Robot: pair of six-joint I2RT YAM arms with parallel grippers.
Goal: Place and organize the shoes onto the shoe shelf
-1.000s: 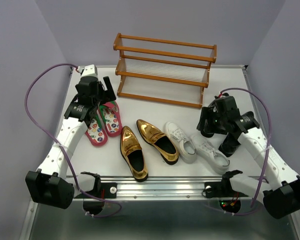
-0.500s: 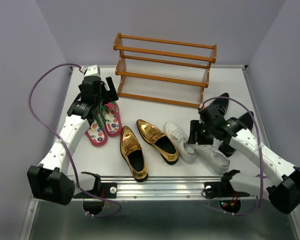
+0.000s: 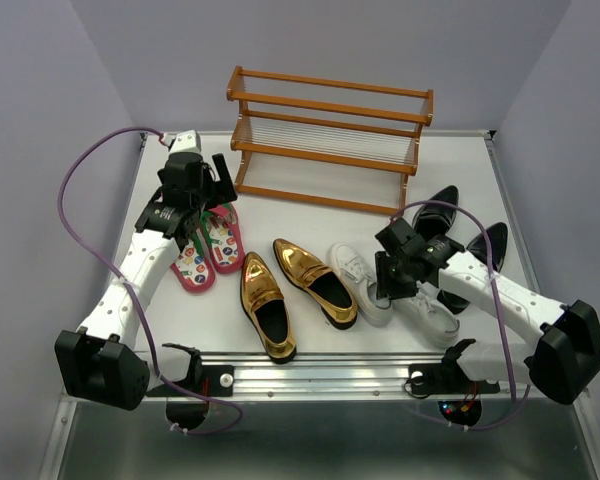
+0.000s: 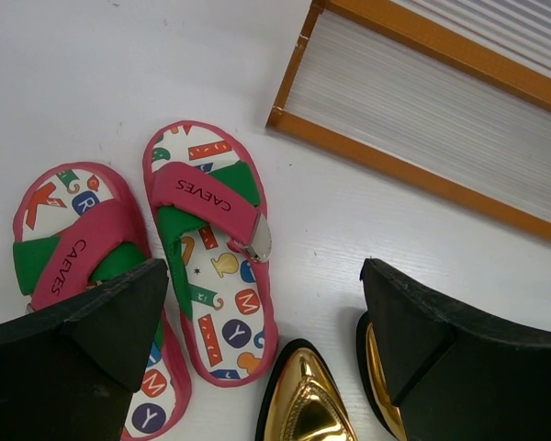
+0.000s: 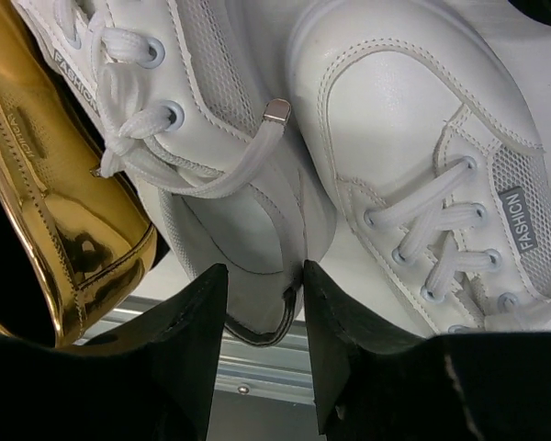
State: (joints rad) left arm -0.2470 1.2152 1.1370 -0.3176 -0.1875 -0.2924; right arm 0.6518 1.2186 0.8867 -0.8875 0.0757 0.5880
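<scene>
– Jaws first: how do they stand, seen from above?
– Spread wide on the left gripper (image 3: pixel 216 182), which hangs over the far end of the pink flip-flops (image 3: pixel 208 245) at the table's left. On the right gripper (image 3: pixel 384 280) I cannot tell from up there. It is down at the white sneakers (image 3: pixel 365 285), near and right of centre.
– And the rest?
– Gold loafers (image 3: pixel 280 295) lie between those two pairs, and black boots (image 3: pixel 450 215) sit far right. All four pairs are on the white table (image 3: pixel 310 220), and the shelf (image 3: pixel 330 140) at the far edge holds nothing. Plain lilac walls close the table in.
– The left wrist camera?
– Both fingers sit at the bottom corners, well apart, gripping nothing. Below lie the flip-flops (image 4: pixel 211 248), side by side with toes toward the shelf (image 4: pixel 395 170). A loafer (image 4: pixel 303 409) toe is just near of them. I judge the arm is holding still above the flip-flops.
– Right wrist?
– The fingers are a narrow gap apart over the heel of the sneaker (image 5: pixel 211 119) on the left. Its partner is touching it on the right, and a loafer (image 5: pixel 46 184) lies on the left. Whether they pinch the heel rim or only straddle it, I cannot tell. The heel is probably chosen for its thin, stiff edge. On so smooth a table the shoe might slide.
</scene>
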